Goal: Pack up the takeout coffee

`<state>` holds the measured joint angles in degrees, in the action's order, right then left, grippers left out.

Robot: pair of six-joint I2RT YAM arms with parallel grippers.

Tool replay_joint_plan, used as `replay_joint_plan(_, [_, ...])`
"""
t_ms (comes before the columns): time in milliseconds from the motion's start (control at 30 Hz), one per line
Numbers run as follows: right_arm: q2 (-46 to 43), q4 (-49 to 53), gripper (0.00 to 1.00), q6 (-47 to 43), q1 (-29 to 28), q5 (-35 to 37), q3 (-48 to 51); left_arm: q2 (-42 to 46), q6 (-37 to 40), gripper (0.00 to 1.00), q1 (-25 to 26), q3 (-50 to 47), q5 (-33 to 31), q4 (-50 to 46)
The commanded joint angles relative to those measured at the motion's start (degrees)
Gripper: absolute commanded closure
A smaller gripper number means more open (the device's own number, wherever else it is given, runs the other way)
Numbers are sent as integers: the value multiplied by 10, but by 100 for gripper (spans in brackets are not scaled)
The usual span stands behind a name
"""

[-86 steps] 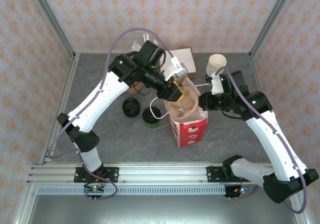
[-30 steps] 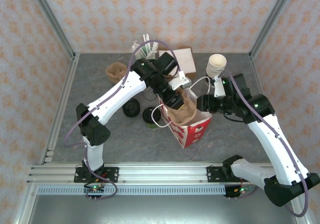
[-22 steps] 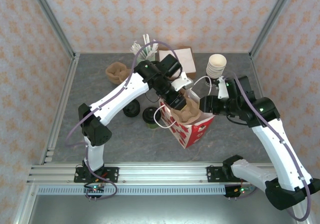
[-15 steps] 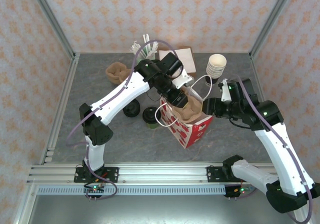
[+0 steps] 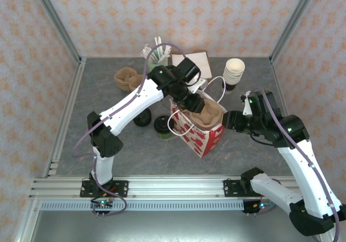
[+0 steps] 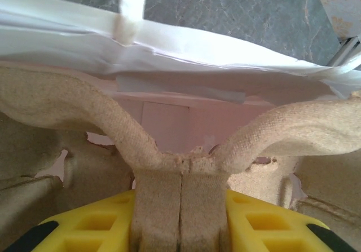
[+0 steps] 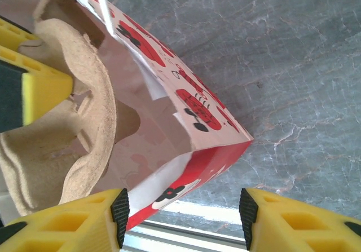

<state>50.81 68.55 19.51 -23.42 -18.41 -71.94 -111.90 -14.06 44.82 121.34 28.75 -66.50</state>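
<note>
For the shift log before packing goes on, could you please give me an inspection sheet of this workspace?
Surface: grey table, no spills seen.
Job's things: takeout coffee stands lidded on the table left of the red bag, not yet packed. The bag stands open with a pulp carrier in its mouth.
Clutter: loose black lid, second pulp carrier, stacked cups, flat sheets at the back.
Claws: left claw shut on the carrier's middle rib; right claw open at the bag's right side.
Cables: purple cable arcs above the left arm; no snag seen.
Surroundings: patterned walls, metal rail in front.
</note>
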Motion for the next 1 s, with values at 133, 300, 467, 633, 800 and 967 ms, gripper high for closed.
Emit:
replay_joint_plan(133, [-17, -23, 45, 52, 0, 6, 32, 5, -39, 63, 28, 12, -77, -3])
replay_joint_plan(300, [-26, -30, 45, 60, 0, 7, 32, 1, -45, 63, 38, 17, -104, -11])
replay_joint_plan(467, [-29, -26, 45, 60, 1, 17, 26, -17, -44, 63, 49, 47, -147, -42])
replay_joint_plan(633, [-31, -28, 45, 61, 0, 29, 21, -34, -44, 63, 61, 70, -174, -58])
replay_joint_plan(800, [-36, -42, 45, 56, 1, 50, 11, -45, -48, 63, 67, 80, -176, -69])
replay_joint_plan(967, [-32, -69, 45, 41, 2, 54, 11, -46, -46, 63, 67, 85, -190, -75])
